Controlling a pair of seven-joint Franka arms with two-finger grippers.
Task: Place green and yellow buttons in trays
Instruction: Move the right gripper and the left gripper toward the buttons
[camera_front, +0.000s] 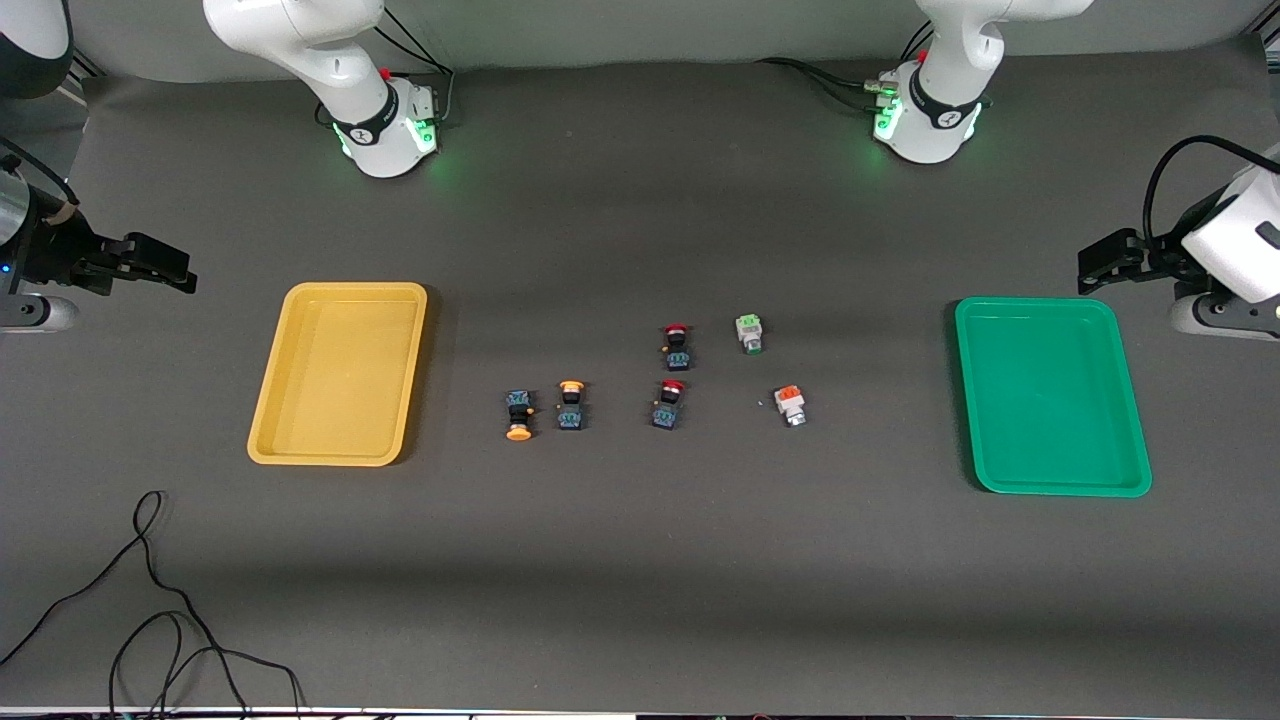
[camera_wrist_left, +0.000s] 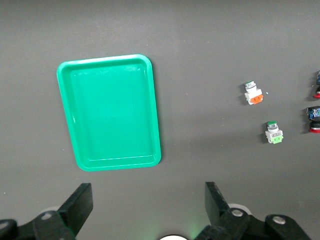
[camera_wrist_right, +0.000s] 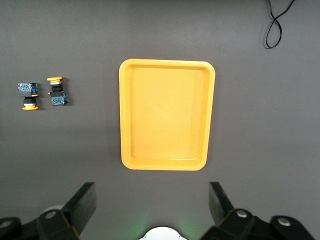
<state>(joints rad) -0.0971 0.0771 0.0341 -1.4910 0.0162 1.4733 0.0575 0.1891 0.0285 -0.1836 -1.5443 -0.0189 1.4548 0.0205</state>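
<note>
Two yellow-capped black buttons (camera_front: 518, 415) (camera_front: 571, 404) lie side by side mid-table, toward the yellow tray (camera_front: 340, 375); they also show in the right wrist view (camera_wrist_right: 29, 96) (camera_wrist_right: 57, 91). The green-capped white button (camera_front: 749, 332) lies toward the green tray (camera_front: 1050, 395) and shows in the left wrist view (camera_wrist_left: 274, 133). Both trays hold nothing. My right gripper (camera_front: 165, 268) hangs open and empty in the air over the mat beside the yellow tray (camera_wrist_right: 167, 114). My left gripper (camera_front: 1098, 265) hangs open and empty over the mat beside the green tray (camera_wrist_left: 110, 112).
Two red-capped black switches (camera_front: 677, 345) (camera_front: 668, 403) and an orange-capped white switch (camera_front: 790, 404) lie among the buttons. A black cable (camera_front: 150, 600) loops on the mat near the front camera, at the right arm's end.
</note>
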